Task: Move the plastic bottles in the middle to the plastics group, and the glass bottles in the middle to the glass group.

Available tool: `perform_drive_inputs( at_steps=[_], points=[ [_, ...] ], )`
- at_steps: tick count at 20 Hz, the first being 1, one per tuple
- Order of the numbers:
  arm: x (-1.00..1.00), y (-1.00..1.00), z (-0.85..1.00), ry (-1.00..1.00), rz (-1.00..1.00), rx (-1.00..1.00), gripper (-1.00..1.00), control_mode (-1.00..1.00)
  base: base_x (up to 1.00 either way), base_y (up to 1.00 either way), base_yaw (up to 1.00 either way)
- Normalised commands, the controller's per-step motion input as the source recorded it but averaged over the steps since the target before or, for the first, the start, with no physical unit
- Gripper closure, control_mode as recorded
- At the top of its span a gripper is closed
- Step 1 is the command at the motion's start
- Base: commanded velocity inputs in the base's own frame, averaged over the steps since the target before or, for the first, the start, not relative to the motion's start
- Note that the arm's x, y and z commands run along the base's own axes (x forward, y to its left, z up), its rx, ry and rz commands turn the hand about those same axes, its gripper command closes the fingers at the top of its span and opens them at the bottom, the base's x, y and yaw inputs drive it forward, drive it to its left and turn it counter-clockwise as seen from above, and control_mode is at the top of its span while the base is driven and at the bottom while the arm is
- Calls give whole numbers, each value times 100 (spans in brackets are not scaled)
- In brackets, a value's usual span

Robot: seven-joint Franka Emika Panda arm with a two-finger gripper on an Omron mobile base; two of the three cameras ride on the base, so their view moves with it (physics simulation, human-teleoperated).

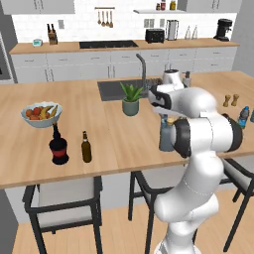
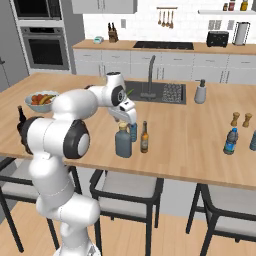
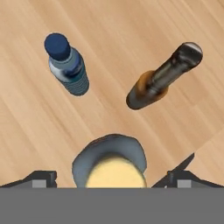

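The squat grey-blue bottle [image 2: 123, 142] with a tan stopper stands at the island's front middle, and my gripper [image 2: 126, 121] hangs open right above it. In the hand view the stopper of this grey-blue bottle [image 3: 114, 168] sits between the spread fingertips [image 3: 41, 178], untouched. Beyond it stand the slim light-blue bottle [image 3: 65, 65] and the amber bottle [image 3: 159, 81], also seen as the amber bottle [image 2: 144, 137]. Far left are the black red-label bottle [image 1: 58, 147] and the dark brown bottle [image 1: 86, 147]. Far right stands a deeper-blue bottle [image 2: 230, 141].
A fruit bowl [image 1: 41, 114] sits at the island's left and a potted plant [image 1: 131, 99] near the sink [image 2: 160, 92]. Two pepper shakers [image 2: 240, 119] and a soap dispenser [image 2: 200, 92] stand to the right. Stools line the island's near edge.
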Motion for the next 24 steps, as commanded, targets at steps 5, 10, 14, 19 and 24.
perform_drive_inputs(
  at_steps=[5,10,14,19,24],
  points=[
    [23,0,-4,0,0,0,-100,-100,0,0,0],
    [-24,-1,0,0,0,0,-100,-100,0,0,0],
    [-38,-1,-3,0,0,0,-100,-100,0,0,0],
    [-13,0,-13,-2,0,0,-100,-100,0,0,0],
    [2,0,-12,0,0,0,-100,-100,0,0,0]
  ],
)
